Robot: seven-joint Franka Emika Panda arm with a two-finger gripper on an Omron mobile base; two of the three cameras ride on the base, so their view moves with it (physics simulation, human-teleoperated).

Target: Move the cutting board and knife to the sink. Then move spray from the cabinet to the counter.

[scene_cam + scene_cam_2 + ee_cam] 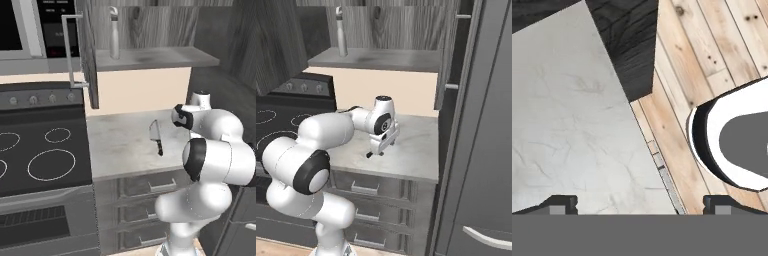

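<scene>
The knife (pixel 156 136), with a grey blade and a black handle, lies on the grey counter (pixel 120 145) near its middle. My gripper (pixel 377 151) points down at the counter just right of the knife. In the hand view its jaws stand open, and the fingertips (pixel 559 202) have nothing between them over the counter's front edge (pixel 572 125). The pale spray (pixel 114 32) stands upright on the shelf of the open cabinet (pixel 150 57), and also shows as the spray (pixel 341 31) at the shelf's left end. The cutting board and the sink are out of view.
The cabinet door (pixel 88 55) hangs open over the counter's left edge, its silver handle (pixel 70 50) towards the stove (pixel 45 155). Drawers (pixel 371 187) sit under the counter. A tall dark unit (pixel 486 125) walls in the right side. Wooden floor (pixel 712 60) lies below.
</scene>
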